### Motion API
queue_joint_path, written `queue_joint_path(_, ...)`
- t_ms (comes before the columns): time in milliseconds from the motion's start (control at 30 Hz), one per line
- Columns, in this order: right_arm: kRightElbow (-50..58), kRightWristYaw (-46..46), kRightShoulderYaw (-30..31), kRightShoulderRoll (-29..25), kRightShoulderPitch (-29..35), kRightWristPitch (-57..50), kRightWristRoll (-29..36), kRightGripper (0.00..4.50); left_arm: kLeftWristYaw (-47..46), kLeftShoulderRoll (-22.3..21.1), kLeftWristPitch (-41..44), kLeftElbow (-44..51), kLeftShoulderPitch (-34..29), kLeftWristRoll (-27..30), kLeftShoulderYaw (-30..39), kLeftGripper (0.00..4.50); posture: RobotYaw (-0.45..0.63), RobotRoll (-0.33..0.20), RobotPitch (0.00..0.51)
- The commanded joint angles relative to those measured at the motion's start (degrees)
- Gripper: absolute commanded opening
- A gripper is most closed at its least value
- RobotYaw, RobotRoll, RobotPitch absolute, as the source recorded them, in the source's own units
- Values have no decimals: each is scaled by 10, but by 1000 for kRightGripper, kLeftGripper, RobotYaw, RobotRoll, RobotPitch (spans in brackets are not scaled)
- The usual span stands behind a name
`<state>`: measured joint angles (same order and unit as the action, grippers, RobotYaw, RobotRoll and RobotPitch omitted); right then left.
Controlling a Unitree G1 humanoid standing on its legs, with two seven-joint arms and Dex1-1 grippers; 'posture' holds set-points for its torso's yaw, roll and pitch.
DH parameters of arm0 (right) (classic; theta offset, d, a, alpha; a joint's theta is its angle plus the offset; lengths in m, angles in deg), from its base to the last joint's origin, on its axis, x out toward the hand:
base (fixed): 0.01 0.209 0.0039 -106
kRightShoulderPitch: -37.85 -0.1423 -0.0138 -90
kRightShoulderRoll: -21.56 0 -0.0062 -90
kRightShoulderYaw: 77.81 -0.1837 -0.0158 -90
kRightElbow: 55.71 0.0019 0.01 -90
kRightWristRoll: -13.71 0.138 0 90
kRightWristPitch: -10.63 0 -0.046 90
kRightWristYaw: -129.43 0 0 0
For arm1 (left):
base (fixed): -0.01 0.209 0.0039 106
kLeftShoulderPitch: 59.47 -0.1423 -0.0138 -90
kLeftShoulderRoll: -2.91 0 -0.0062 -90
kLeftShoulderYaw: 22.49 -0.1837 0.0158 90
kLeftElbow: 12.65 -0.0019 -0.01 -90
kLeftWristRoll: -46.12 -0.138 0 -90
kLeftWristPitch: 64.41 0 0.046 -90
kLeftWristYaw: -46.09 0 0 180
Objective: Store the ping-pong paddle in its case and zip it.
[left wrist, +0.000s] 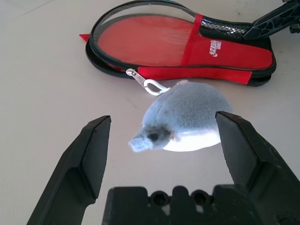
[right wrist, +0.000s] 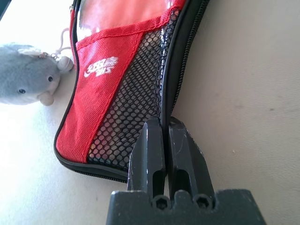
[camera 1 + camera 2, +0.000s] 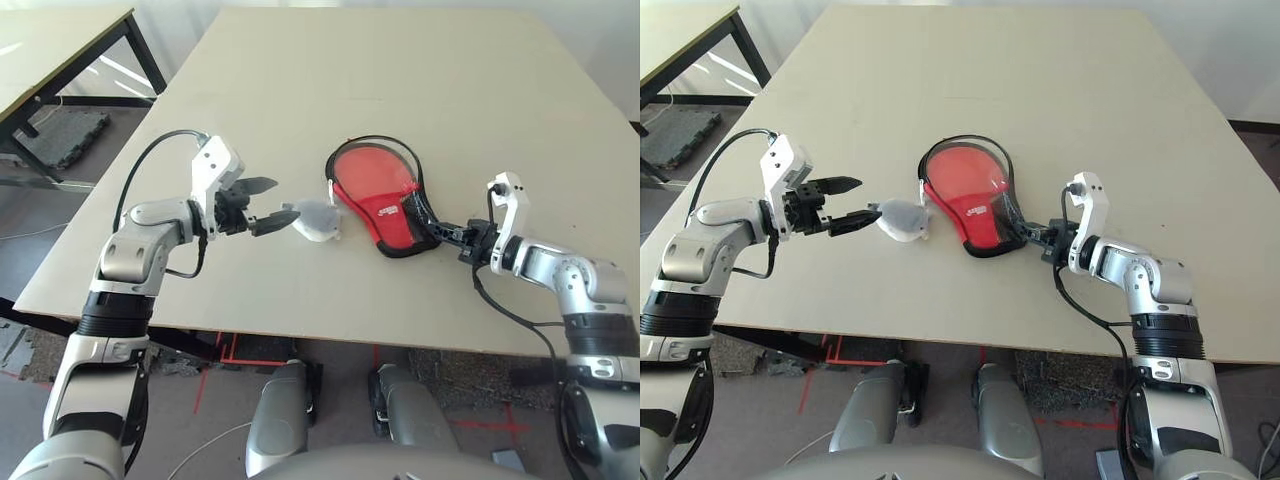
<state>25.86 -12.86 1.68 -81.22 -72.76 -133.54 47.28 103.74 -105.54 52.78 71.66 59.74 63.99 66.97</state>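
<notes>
The red case [image 3: 385, 205] lies flat at mid-table, round end away from me. The ping-pong paddle's red face [image 1: 145, 40] shows through the case's clear window; its handle is hidden. My right gripper [image 3: 440, 232] is at the case's narrow end, its fingers [image 2: 154, 140] shut on the black zipper rim [image 2: 171, 70] beside the mesh pocket [image 2: 136, 93]. My left gripper [image 3: 287, 198] stands open at the case's left. Its fingertips flank a grey plush mouse [image 1: 187, 117] without touching it. A white clasp [image 1: 154, 86] links the plush to the zipper pull.
The beige table [image 3: 300, 80] stretches far behind the case. Its near edge runs just below both forearms. A second table [image 3: 60, 50] with black legs stands off to the far left, with floor and cables between.
</notes>
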Motion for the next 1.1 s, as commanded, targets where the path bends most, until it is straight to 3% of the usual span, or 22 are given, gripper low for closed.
queue_joint_path(33,18,9,-10,-20,34,-33,13,19,1,2,-4,-12,7,-2,-8,4500,82,0,129)
queue_joint_path(400,113,51,-49,-88,127,-96,80,19,3,6,-9,-24,13,-4,-16,4500,64,0,134)
queue_joint_path(667,190,96,-82,-135,252,-124,135,19,6,7,-15,-32,18,-7,-21,4500,44,0,134)
queue_joint_path(1100,228,100,-75,-145,298,-138,169,19,8,11,-25,-48,26,-8,-28,4500,43,0,129)
